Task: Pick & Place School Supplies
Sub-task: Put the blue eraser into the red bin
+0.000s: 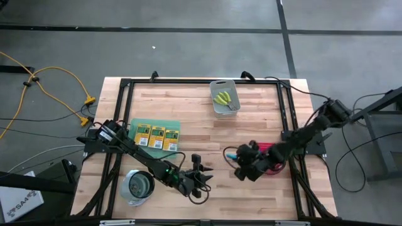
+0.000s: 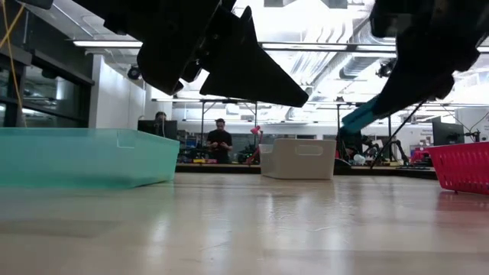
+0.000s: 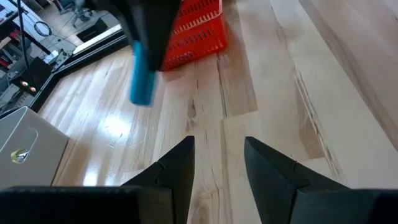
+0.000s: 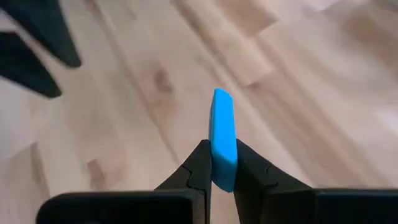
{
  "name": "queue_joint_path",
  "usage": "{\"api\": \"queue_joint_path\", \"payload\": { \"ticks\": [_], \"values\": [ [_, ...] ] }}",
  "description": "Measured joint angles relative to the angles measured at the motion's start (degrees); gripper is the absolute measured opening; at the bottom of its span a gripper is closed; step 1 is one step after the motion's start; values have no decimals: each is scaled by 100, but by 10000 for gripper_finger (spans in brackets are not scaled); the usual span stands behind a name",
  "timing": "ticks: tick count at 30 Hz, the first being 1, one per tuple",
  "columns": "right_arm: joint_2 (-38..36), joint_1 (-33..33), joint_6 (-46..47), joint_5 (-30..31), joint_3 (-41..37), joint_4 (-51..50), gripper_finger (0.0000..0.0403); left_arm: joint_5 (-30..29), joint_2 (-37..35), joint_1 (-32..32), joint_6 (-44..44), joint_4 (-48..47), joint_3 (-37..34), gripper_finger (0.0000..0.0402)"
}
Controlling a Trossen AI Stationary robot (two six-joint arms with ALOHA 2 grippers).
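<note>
Your right pincer (image 4: 222, 163) grasps the light-blue block (image 4: 222, 137) above the bare table (image 1: 201, 129) — carry it level and keep the clamp. The left pincer (image 3: 217, 163) waits released nearby.

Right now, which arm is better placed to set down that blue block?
Probably the right: the right gripper is shut on the blue block above bare table, while the left gripper is open and holds nothing.

I had the high view looking straight down on the table (image 1: 201, 119), the low view level across it, and both close wrist views sharing the blue block (image 4: 223, 138).
</note>
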Motion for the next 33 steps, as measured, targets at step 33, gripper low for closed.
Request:
{"api": "queue_joint_path", "payload": {
  "ticks": [33],
  "values": [
    [-1380, 926, 2413, -1276, 107, -4431, 30, 4, 4, -13, -113, 2, 0, 132]
  ]
}}
